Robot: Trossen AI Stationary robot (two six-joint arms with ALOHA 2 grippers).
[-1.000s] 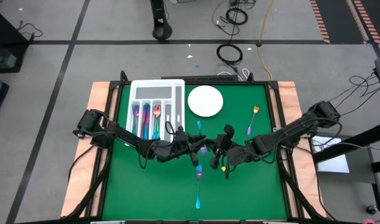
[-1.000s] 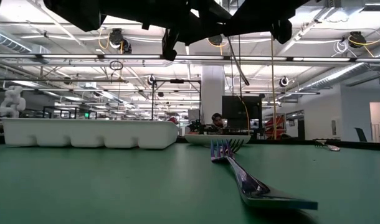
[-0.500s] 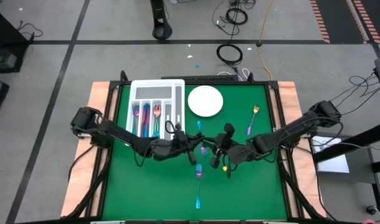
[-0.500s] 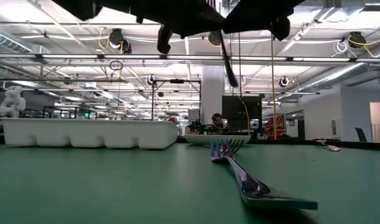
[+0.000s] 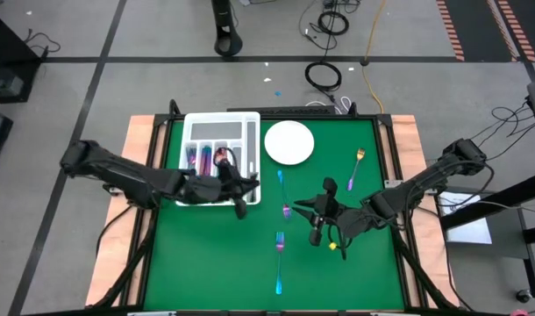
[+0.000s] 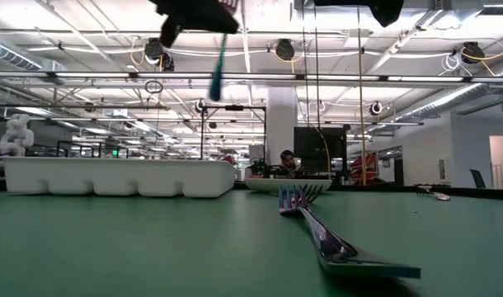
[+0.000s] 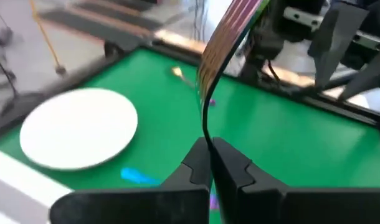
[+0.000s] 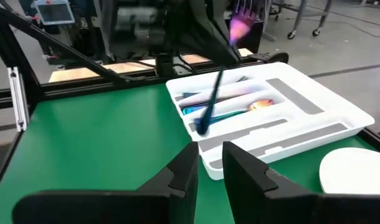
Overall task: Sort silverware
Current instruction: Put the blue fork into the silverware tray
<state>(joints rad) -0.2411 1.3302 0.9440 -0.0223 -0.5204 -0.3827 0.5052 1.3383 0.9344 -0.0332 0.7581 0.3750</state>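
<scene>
- A thin iridescent metal utensil (image 7: 224, 37) hangs pinched in the left gripper (image 5: 238, 198) above the white divided tray (image 5: 250, 123).
- Several pieces already lie in its slots.
- Three more pieces (image 5: 278, 240) wait on the green table (image 5: 215, 263).
- The right gripper (image 5: 315, 219) hovers mid-table, fingers apart, empty.

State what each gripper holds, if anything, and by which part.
The left gripper pinches one piece of silverware at its neck; the right gripper holds nothing.

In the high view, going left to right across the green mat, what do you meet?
White divided tray → left gripper holding a utensil → white plate → right gripper → gold-tipped fork.
</scene>
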